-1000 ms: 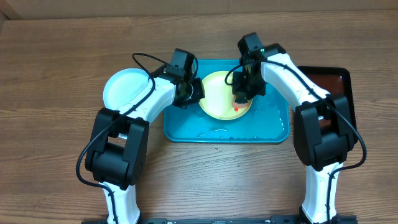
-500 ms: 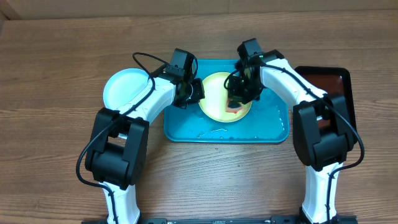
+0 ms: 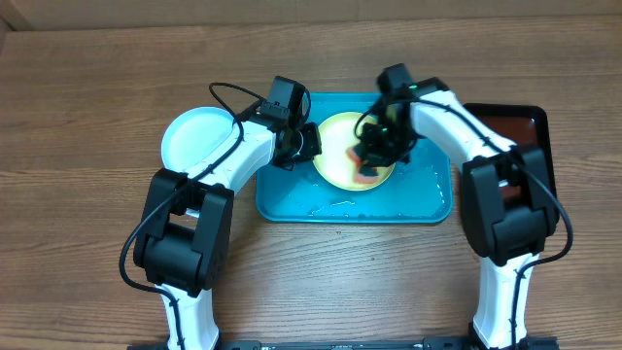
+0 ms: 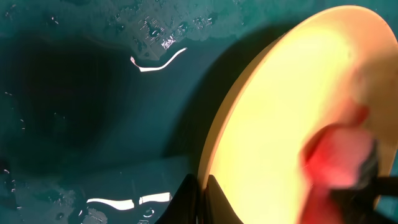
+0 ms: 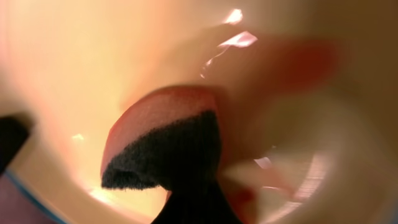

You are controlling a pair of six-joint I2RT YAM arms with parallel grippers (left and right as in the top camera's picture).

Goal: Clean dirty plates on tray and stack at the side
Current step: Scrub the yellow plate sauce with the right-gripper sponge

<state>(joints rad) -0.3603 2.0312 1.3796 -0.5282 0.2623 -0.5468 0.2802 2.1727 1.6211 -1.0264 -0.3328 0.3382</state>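
Note:
A pale yellow-green plate point(image 3: 338, 160) lies in the teal tray point(image 3: 292, 199). My left gripper point(image 3: 309, 144) is shut on that plate's left rim; in the left wrist view its dark fingers point(image 4: 211, 202) pinch the plate's edge point(image 4: 280, 106). My right gripper point(image 3: 374, 156) is shut on a red sponge point(image 3: 362, 173) with a dark scouring side, pressed on the plate's right half. In the right wrist view the sponge point(image 5: 165, 140) fills the middle against the plate point(image 5: 87, 62). A light blue plate point(image 3: 194, 138) sits on the table left of the tray.
Water droplets and wet streaks point(image 3: 335, 206) lie on the tray's front part. A smaller dark red-black tray point(image 3: 530, 131) stands to the right of the teal one. Both arms reach in from the table's near edge.
The right gripper has slid the sponge a little toward the plate's near side. The left gripper keeps its hold on the rim in the same place.

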